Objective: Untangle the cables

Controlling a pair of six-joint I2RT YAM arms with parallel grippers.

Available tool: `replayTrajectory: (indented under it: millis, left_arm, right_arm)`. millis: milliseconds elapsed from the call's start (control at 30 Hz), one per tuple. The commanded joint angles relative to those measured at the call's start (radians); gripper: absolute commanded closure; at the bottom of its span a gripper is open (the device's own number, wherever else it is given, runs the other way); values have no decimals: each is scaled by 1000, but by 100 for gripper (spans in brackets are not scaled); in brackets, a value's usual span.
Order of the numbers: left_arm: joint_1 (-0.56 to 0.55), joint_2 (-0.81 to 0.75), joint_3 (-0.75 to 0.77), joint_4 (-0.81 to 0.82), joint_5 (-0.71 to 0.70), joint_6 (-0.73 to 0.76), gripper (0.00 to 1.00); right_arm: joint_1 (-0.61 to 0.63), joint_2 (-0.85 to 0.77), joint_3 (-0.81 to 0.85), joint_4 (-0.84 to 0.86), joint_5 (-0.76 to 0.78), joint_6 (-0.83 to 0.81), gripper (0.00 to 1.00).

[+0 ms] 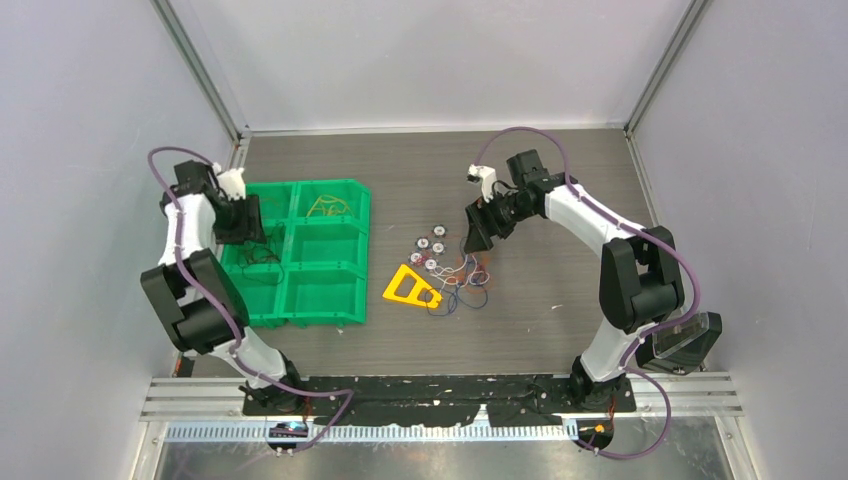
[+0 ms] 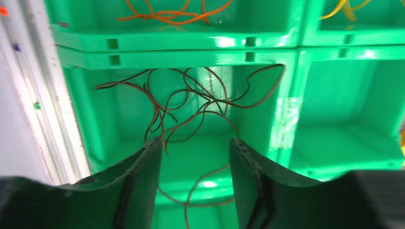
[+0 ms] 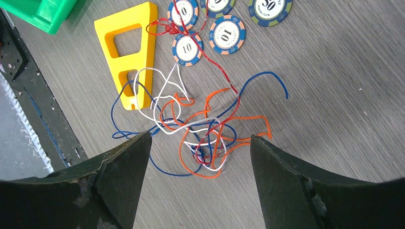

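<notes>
The left tool (image 2: 196,141) is held over the green compartment tray (image 1: 305,300) at the left of the counter (image 1: 420,170), with its fingers parted and nothing pinched between them. Below it, a loose bunch of dark brown cables (image 2: 191,102) is seen lying in one compartment of the tray's left column, and one strand runs down between the fingers. A few orange cables (image 2: 167,16) are noted in the compartment beyond, and yellow cables (image 2: 344,7) in the one to its right. Right of the tray, a yellow triangular plate (image 3: 129,43) with cut-outs lies flat on the counter, with poker chips (image 3: 187,47) just beside it. A tangle of cables (image 3: 205,133) in red, white, blue and orange is spread on the counter; its edge overlaps the plate's narrow end and a red strand crosses the chips. The right tool (image 3: 200,137) is held above this tangle, fingers spread wide and holding nothing.
</notes>
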Motion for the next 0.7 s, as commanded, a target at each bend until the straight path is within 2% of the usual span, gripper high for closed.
replayTrajectory:
  millis: [0, 133, 233, 333, 467, 667]
  left_arm:
    - [10, -146, 157, -179, 81, 102, 40]
    - [25, -203, 276, -352, 74, 228, 29]
    - [38, -197, 341, -509, 84, 301, 28]
    - [49, -223, 295, -618, 132, 351, 28]
    - [51, -288, 121, -587, 87, 318, 28]
    - [64, -351, -33, -379, -8, 94, 28]
  right_arm:
    - [-13, -28, 13, -13, -2, -25, 19]
    - [-16, -28, 12, -13, -19, -24, 19]
    - [-16, -28, 11, -13, -26, -29, 19]
    - [-17, -32, 9, -13, -31, -33, 19]
    - [-20, -42, -6, -8, -38, -33, 19]
    - [-20, -56, -21, -1, -42, -32, 19]
